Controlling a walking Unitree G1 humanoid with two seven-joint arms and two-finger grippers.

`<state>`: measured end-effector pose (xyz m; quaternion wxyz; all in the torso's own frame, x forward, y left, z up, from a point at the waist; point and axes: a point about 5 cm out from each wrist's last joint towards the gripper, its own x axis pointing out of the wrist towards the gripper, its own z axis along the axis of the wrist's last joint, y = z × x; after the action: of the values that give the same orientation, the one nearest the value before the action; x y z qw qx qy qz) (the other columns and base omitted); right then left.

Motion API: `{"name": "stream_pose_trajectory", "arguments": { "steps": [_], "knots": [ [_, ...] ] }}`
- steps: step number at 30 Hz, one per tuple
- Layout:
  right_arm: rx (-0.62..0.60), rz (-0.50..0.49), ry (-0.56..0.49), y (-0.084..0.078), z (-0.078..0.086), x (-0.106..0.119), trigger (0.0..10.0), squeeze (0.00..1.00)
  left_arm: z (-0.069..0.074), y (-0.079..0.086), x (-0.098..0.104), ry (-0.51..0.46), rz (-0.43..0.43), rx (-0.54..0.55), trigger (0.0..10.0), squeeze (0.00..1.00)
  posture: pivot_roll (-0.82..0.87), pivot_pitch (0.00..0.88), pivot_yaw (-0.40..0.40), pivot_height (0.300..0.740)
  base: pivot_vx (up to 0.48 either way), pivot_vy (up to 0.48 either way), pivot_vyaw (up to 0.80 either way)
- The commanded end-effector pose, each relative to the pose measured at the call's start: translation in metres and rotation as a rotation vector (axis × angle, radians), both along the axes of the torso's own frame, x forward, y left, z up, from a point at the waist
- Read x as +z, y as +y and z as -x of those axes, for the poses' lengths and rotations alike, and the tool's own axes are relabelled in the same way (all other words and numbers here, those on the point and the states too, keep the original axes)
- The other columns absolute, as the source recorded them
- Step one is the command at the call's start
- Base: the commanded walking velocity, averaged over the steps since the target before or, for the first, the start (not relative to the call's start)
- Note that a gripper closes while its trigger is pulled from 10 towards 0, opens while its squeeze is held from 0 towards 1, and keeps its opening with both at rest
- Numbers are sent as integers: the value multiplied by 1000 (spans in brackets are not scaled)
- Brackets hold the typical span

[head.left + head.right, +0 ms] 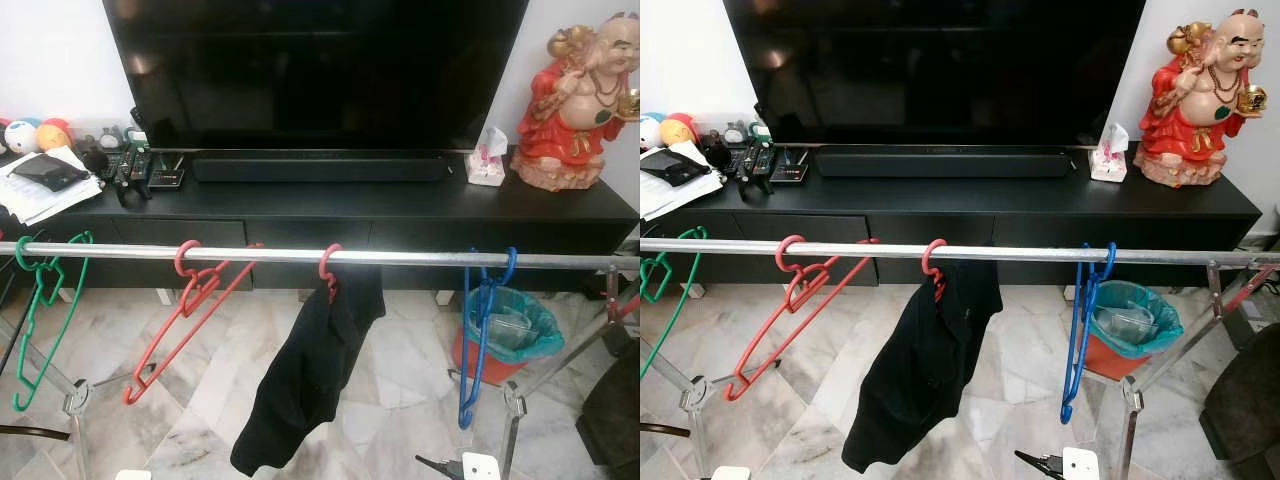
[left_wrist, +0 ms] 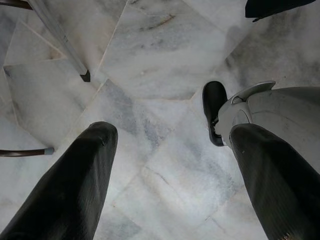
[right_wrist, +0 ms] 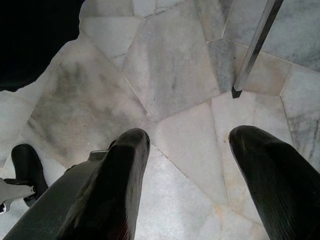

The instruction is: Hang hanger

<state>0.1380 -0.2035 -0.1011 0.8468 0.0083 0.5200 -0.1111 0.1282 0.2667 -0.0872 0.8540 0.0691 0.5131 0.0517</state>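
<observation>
— Across the front of the scene a silver rail [image 1: 400,258] is seen, set before a black TV table [image 1: 560,210]; what is carried on it?

— Five hangers are hooked over it so that they dangle freely: a black hanger and a green hanger [image 1: 40,310] at the far left, a red hanger [image 1: 185,310] beside them, a second red hook [image 1: 328,268] from which a black garment [image 1: 310,370] is draped, and a blue hanger [image 1: 478,330] toward the right; by the look of things, the hanging is judged to be done already.

— And the pincers?

— Both are pointed down at the marble floor [image 2: 150,65], as arms left idle are; the left pincer [image 2: 170,175] is spread wide with nothing between its fingers, and the robot's foot [image 2: 214,107] is seen beyond it; the right pincer [image 3: 200,175] is likewise parted and nothing is held or touched by it.

— Anything else nearby?

— A bin [image 1: 505,335] lined in teal is stood beyond the rail, below the blue hanger.
</observation>
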Motion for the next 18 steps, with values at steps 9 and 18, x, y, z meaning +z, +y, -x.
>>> {"name": "stream_pose_trajectory", "arguments": {
  "steps": [9, 18],
  "knots": [
    [0, 5, -2, 0, 1, 0, 10000, 0, 1, -3, -2, 20, 5, -31, 10000, 0, -96, 0, -22, 732, 0, 0, 0],
    [0, 5, -6, 0, 0, 0, 10000, 0, -1, -5, -1, 15, 8, -37, 10000, 0, -95, 0, -22, 732, 0, 0, 0]
  ]
}}
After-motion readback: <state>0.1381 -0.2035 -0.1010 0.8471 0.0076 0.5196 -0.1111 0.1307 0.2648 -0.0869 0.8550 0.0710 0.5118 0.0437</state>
